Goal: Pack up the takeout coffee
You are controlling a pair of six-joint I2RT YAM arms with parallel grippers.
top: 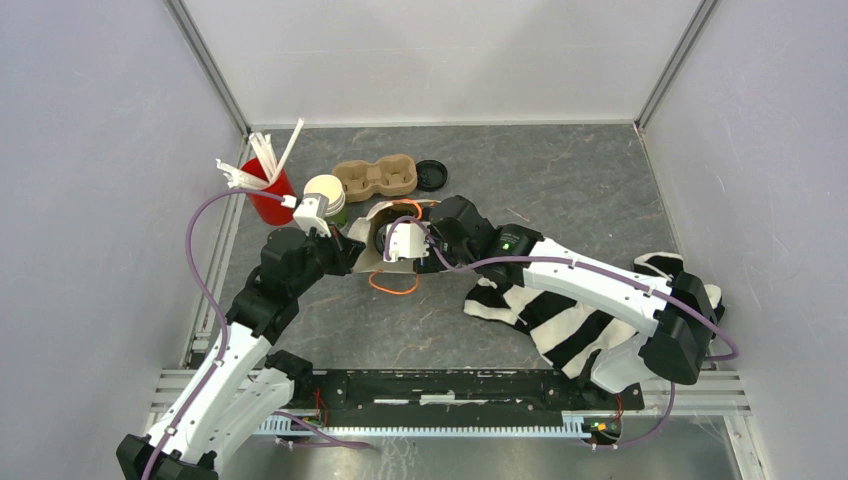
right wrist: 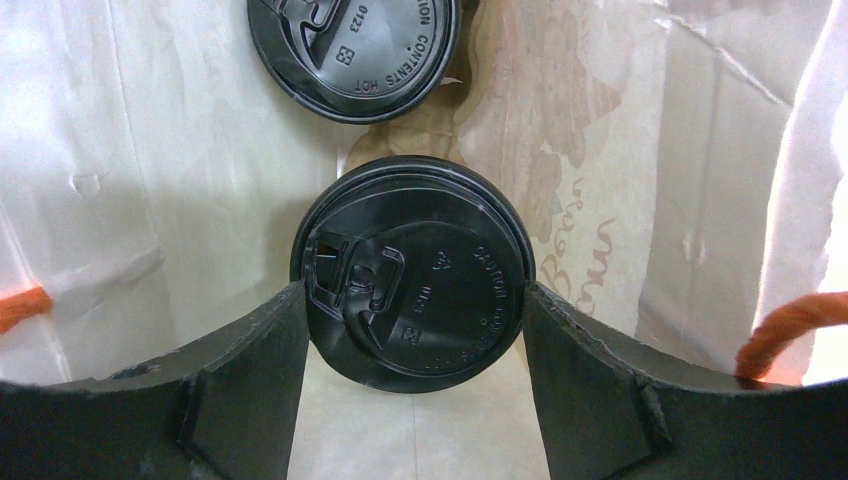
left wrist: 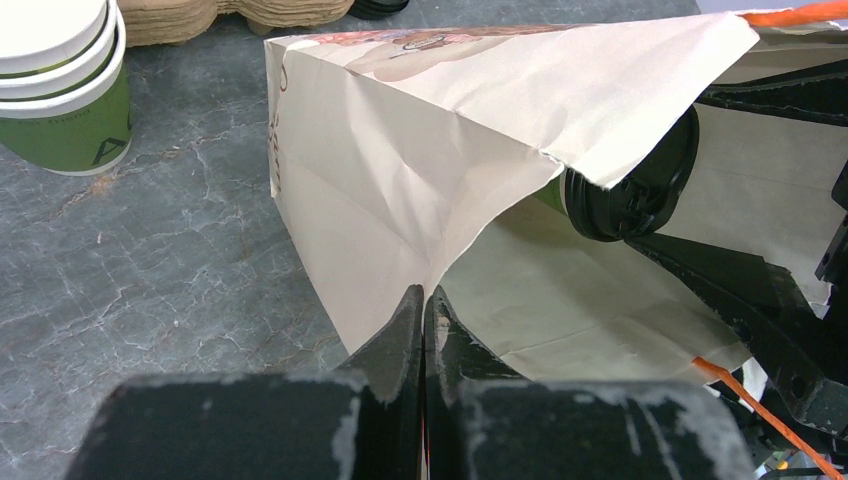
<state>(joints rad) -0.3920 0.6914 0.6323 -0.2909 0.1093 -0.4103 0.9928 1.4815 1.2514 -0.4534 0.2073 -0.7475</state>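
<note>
Left end effector (left wrist: 424, 298) tight on paper bag (left wrist: 400, 150); right end effector (right wrist: 414, 296) tight around lidded cup (right wrist: 432, 268) inside.

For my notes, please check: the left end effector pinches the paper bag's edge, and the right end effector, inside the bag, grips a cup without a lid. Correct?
One detail is wrong: the cup in the right end effector has its black lid on, as the right wrist view shows. The left end effector does pinch the edge of the paper bag.
</note>
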